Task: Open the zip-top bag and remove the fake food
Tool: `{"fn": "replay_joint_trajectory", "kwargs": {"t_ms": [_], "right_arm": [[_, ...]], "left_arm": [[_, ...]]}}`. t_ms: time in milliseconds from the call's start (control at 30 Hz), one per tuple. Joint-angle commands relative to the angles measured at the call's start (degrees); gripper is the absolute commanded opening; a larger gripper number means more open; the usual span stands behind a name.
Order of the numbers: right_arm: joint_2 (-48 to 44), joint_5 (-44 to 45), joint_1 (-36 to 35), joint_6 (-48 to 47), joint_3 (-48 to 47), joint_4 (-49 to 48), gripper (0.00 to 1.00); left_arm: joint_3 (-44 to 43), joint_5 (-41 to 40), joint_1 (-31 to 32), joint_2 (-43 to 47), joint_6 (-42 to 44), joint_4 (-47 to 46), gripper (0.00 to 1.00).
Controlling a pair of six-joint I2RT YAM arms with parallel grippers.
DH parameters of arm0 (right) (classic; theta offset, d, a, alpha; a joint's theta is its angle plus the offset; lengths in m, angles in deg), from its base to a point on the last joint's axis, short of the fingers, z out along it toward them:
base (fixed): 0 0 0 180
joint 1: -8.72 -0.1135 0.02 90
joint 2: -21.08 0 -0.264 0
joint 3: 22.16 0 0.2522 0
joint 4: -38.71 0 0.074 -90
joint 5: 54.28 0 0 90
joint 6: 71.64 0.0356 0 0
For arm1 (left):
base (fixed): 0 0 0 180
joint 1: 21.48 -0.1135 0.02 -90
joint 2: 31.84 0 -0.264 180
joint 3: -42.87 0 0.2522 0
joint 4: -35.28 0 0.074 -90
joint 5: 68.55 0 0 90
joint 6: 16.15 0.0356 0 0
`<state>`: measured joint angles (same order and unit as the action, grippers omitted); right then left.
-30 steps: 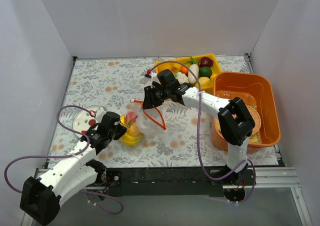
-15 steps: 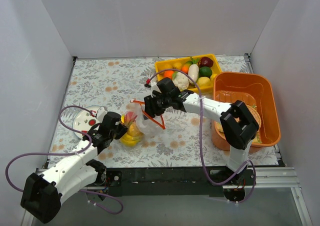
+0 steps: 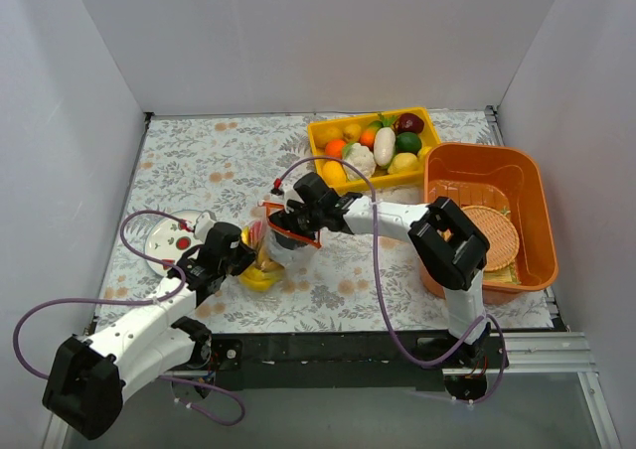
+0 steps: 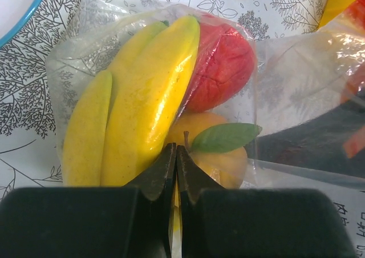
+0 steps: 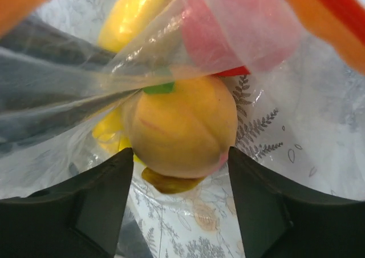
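Observation:
The clear zip-top bag (image 3: 290, 254) lies on the flowered cloth in the middle, its red-orange zip strip (image 3: 310, 238) open toward the right. Inside are a yellow banana bunch (image 4: 142, 98), a red fruit (image 4: 219, 64) and a yellow-orange fruit with a green leaf (image 4: 219, 161). My left gripper (image 3: 237, 253) is shut, pinching the bag's plastic at its closed end (image 4: 175, 150). My right gripper (image 3: 285, 226) is open inside the bag's mouth, its fingers on either side of the yellow-orange fruit (image 5: 179, 127), with the bag film (image 5: 68, 98) draped above.
A yellow tray (image 3: 429, 131) of other toy fruits and vegetables stands at the back. An orange tub (image 3: 532, 186) holding a round woven piece stands at the right. A white, blue-rimmed plate (image 3: 159, 238) lies left of the bag, by the left arm.
My right gripper has moved down and toward the front, deeper into the bag's mouth. The left gripper has kept its pinch on the bag.

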<state>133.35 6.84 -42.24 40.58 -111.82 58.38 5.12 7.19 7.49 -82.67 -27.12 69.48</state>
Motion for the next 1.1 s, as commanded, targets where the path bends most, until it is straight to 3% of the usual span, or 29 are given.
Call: {"fn": "replay_joint_trajectory", "kwargs": {"t_ms": [0,133,400,600,667,700,867,933,1067], "right_arm": [[0.4,0.3,-1.2,0.8,-1.4,-4.5,0.79],[1.1,3.3,-1.9,0.9,-1.4,-3.5,0.87],[3.2,7.6,-3.7,2.0,-2.1,-3.5,0.87],[3.8,9.4,-3.8,2.4,-1.4,-2.8,0.75],[1.7,12.0,-3.6,2.3,-0.4,-2.6,0.55],[0.8,12.5,-3.4,2.2,0.7,-2.6,0.51],[-6.2,14.8,-1.5,2.3,2.8,-2.1,0.47],[-8.2,15.3,-1.0,2.0,2.9,-1.3,0.47],[-10.6,15.8,-0.3,1.4,2.7,1.0,0.46]], "left_arm": [[2.0,0.5,-0.3,-1.5,1.4,1.4,0.00],[3.0,1.3,-0.3,-2.2,1.2,0.0,0.00],[3.6,3.2,-0.3,-4.0,1.2,-2.8,0.00],[3.3,2.3,-0.4,-3.6,1.2,-2.3,0.00],[3.1,0.6,-0.4,-3.4,1.1,-0.5,0.00],[2.7,-0.1,-0.5,-3.2,1.1,0.2,0.00],[2.0,-2.7,-0.8,-2.2,0.4,3.7,0.01],[2.0,-2.8,-0.9,-1.7,0.2,3.9,0.08],[1.9,-2.6,-1.0,-1.6,0.3,3.5,0.09]]}}
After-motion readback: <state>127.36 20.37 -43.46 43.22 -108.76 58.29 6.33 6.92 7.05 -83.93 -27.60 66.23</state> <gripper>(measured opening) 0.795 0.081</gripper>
